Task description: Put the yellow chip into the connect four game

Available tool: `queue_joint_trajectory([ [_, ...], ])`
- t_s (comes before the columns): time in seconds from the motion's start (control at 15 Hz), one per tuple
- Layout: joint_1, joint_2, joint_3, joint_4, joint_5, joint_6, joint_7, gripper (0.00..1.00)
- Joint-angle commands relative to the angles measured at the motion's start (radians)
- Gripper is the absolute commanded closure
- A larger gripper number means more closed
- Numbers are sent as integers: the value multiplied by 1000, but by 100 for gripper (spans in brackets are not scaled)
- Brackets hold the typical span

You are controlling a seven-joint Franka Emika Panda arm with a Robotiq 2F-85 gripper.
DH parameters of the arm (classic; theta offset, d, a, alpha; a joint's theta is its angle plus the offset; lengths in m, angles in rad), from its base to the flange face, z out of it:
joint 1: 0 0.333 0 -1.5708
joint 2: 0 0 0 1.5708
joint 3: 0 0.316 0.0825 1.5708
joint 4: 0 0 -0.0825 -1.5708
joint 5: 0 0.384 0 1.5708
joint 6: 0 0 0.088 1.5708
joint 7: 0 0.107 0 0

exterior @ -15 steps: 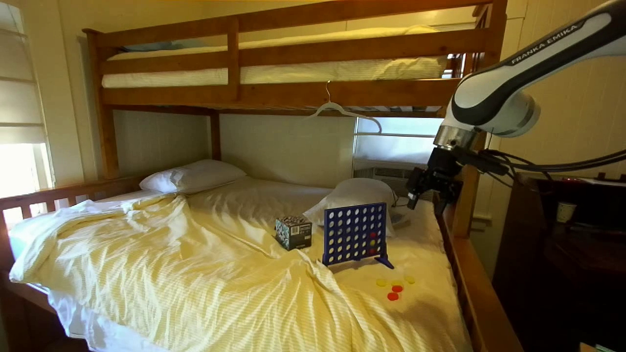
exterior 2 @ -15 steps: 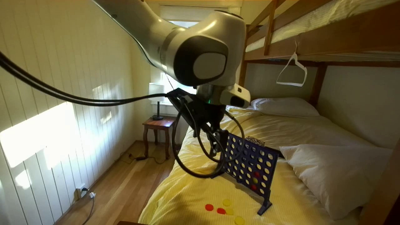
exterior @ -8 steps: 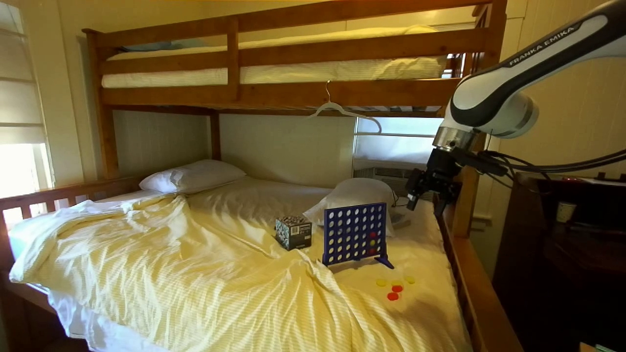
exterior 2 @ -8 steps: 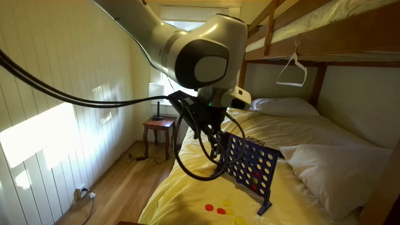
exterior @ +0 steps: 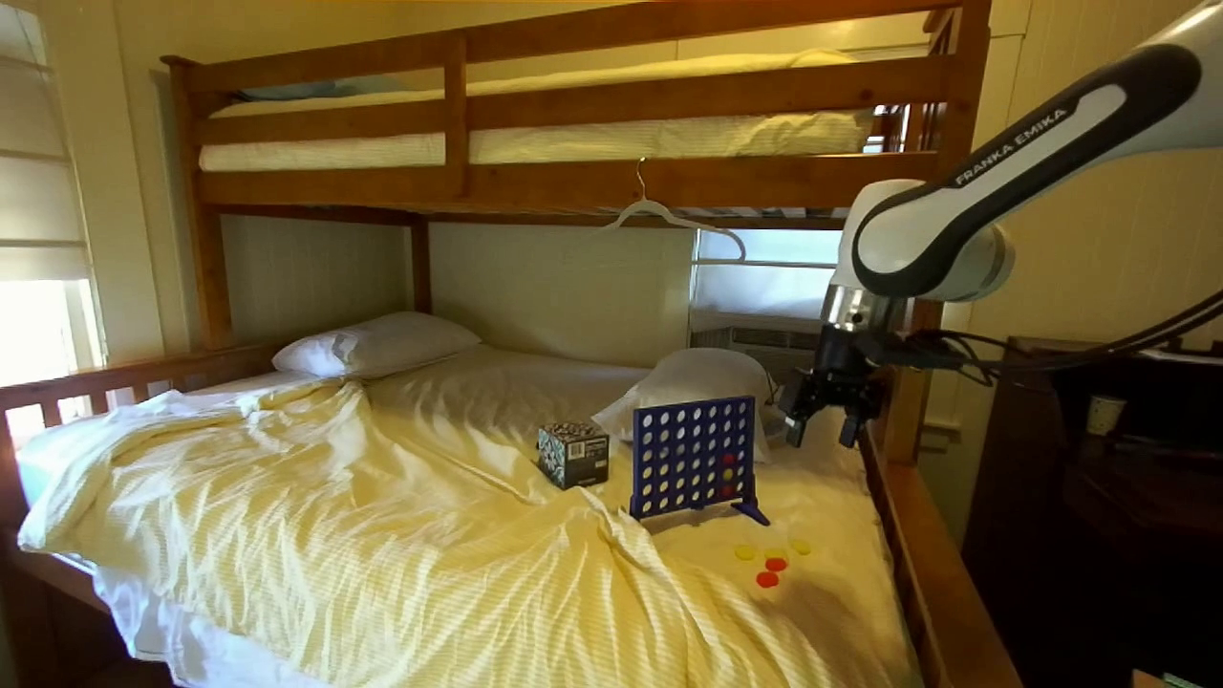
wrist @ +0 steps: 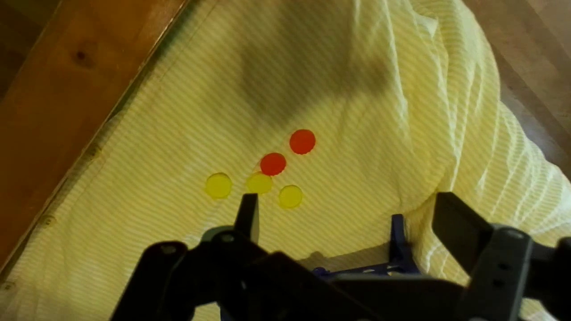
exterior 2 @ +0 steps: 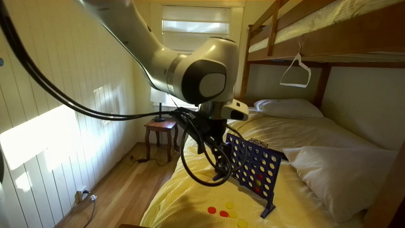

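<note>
We have the black two-fingered claw (wrist: 348, 211) spread wide and empty; beneath, flat on the striped yellow bedspread (wrist: 357, 156), the nearest-looking round yellow plastic chip (wrist: 290, 196) sits toward the finger (wrist: 246, 218) at the wrist view's left; we should likely shift that way while descending.

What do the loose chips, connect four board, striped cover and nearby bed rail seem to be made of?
Yellow chips and red chips: probably smooth plastic; thin, evenly coloured discs.
Connect four board: likely moulded plastic, fairly matte; even blue, regular round holes.
Striped cover: matte cloth, by its soft folds; fibre unclear.
Bed rail: wood, perhaps varnished; a dark knot and bright edge show.
</note>
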Motion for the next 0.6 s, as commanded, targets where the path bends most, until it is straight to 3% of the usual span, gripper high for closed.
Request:
queue_joint_trajectory([
  [0.0,-14,111,41,13,-153,116,29,0],
  [0.53,18,328,10,97,-201,184,-114,0],
])
